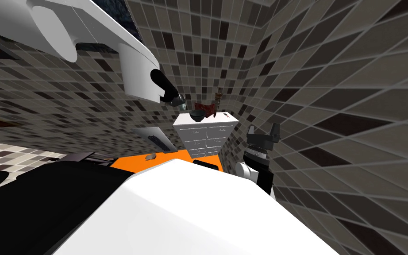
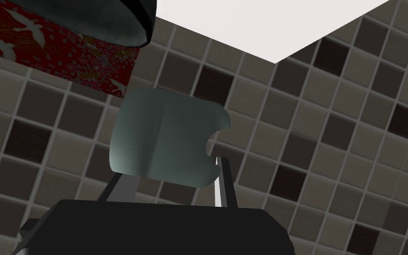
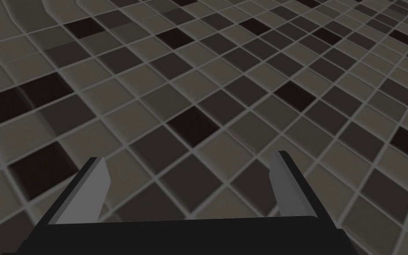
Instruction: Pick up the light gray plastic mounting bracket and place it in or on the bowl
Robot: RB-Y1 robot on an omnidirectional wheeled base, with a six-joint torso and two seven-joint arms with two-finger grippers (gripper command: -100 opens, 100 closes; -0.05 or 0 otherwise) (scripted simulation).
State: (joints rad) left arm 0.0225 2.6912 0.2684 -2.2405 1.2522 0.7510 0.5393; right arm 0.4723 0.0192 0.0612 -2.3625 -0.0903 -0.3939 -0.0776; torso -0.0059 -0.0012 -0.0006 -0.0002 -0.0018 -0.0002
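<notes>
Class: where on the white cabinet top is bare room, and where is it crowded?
Bare: the cabinet top, its front strip right of the bowl, up to the small dark item. Crowded: the back, where bowl, red box and upright brown object cluster.

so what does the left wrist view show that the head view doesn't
Left wrist view adds the left fingers pressing the bracket at its sides, its notched edge and the white birds on the red box. Head view adds the drawers below the bowl, the orange surface and the open right fingers. Both share the bracket, the bowl, the red box and the tiled wall.
</notes>
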